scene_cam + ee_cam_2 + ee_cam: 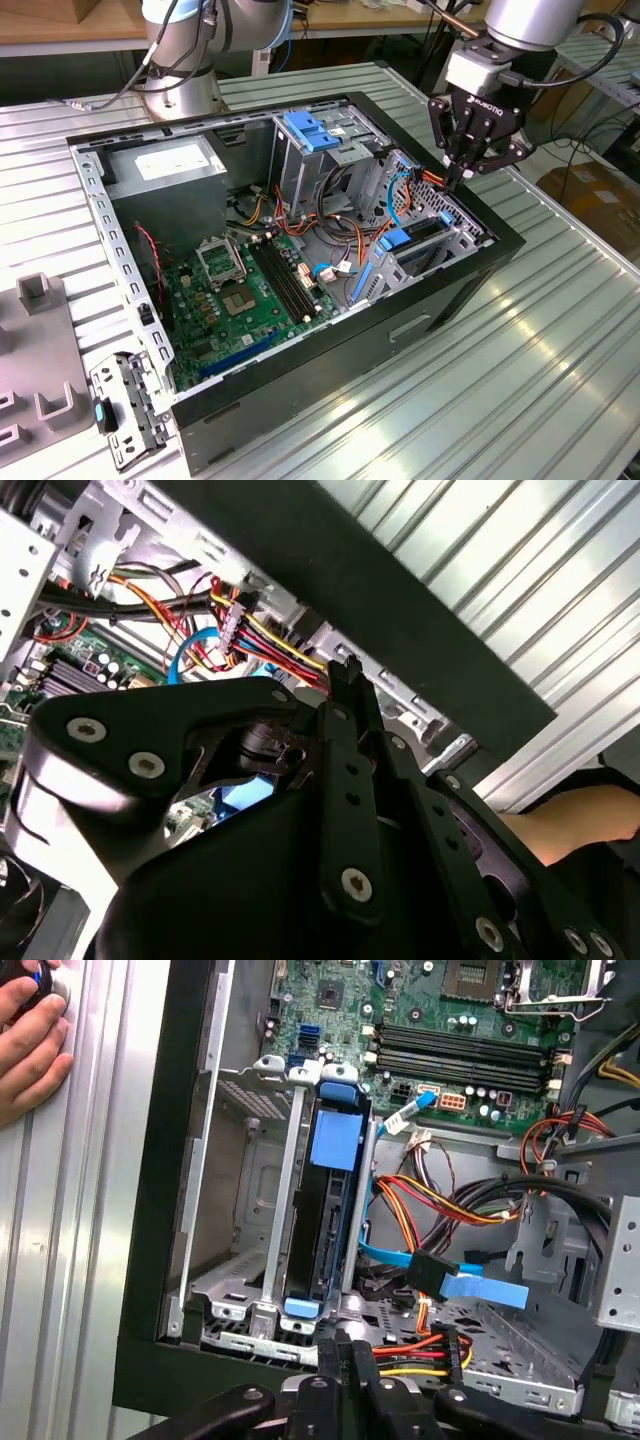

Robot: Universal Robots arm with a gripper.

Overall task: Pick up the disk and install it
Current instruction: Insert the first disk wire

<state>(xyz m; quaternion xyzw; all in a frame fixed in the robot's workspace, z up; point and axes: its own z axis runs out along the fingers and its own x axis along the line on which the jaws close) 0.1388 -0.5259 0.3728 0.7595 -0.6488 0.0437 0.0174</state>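
Note:
The disk (pixel 325 1222) stands on edge in a slot of the drive cage (pixel 255 1260) inside the open computer case (pixel 440 300). Its blue bracket (pixel 333 1140) shows along the edge. In the exterior view the disk (pixel 418 233) sits low in the cage by the case's wall on the exterior view's right. My gripper (pixel 454 180) hangs just above that end of the cage, fingers closed on a bundle of power wires. In both wrist views the gripper (pixel 350 1348) (pixel 345 666) points down, holding the bundle of coloured power wires (pixel 425 1352), close to the disk's end.
The green motherboard (pixel 240 290) fills the case floor, with loose cables (pixel 330 225) and a blue data cable (pixel 470 1282) beside the cage. A blue latch (pixel 310 130) tops the taller cage. A person's hand (pixel 25 1045) rests on the ribbed table (pixel 560 350). A second arm's base (pixel 180 70) stands behind.

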